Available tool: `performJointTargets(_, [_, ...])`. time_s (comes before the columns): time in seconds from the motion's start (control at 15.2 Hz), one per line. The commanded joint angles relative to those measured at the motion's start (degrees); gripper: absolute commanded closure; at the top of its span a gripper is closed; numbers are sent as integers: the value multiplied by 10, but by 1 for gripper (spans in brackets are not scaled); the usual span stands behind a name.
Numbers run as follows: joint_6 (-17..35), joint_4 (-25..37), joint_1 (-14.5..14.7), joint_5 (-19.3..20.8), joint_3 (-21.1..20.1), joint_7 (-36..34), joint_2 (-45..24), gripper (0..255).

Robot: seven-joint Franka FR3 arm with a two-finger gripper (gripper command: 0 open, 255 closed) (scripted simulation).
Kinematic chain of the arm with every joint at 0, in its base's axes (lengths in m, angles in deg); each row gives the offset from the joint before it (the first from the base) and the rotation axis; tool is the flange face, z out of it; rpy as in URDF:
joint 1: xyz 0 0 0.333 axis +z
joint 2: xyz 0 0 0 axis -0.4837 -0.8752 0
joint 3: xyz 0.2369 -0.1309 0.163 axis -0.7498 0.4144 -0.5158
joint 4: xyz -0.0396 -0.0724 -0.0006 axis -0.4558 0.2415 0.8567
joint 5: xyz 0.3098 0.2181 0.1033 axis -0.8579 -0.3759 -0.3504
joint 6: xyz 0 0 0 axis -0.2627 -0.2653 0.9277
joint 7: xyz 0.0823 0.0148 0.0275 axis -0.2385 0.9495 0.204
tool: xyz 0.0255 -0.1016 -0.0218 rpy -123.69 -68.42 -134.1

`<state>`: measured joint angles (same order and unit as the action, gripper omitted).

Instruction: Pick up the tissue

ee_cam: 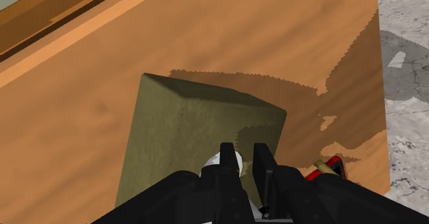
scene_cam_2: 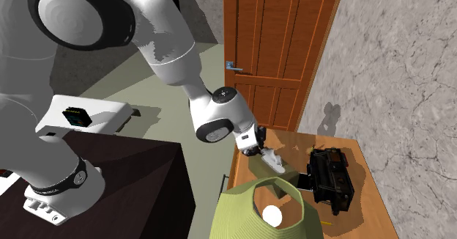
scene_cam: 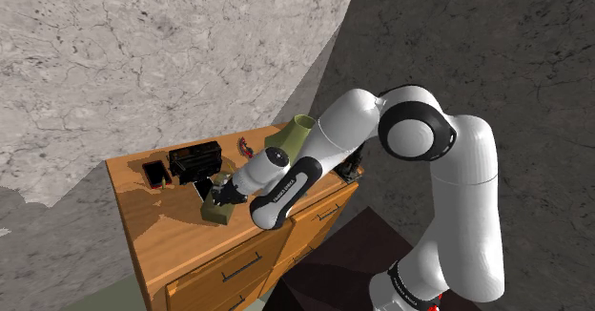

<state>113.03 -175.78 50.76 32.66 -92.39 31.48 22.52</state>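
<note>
Pinched close together, the black fingers (ee_cam: 227, 162) of the gripper (ee_cam: 244, 151) clasp a tuft of white tissue (ee_cam: 238, 161) where it sticks out of the top of an olive-green tissue box (ee_cam: 192, 119). The box stands on the wooden dresser top (ee_cam: 103, 58), about midway along it and somewhat nearer the drawer-side edge than the wall-side edge. In the shoulder view the white arm (scene_cam: 286, 171) reaches down over the box (scene_cam: 218, 215). Beyond it, toward the wall-side edge, sit a black boxy device (scene_cam: 195, 156) and a small flat black-and-red object (scene_cam: 154, 173). An olive-green lamp (scene_cam: 302, 128) stands at the dresser's end nearest the stand. A wooden door (scene_cam_2: 282, 39) shows in the second exterior view.
</note>
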Motion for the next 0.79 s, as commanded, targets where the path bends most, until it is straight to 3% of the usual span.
performJointTargets(0.0, [-9, -6, 0, 0, -1, -1, 15, 255])
performJointTargets(0.73, [-70, -34, -9, -1, -10, -2, 103, 255])
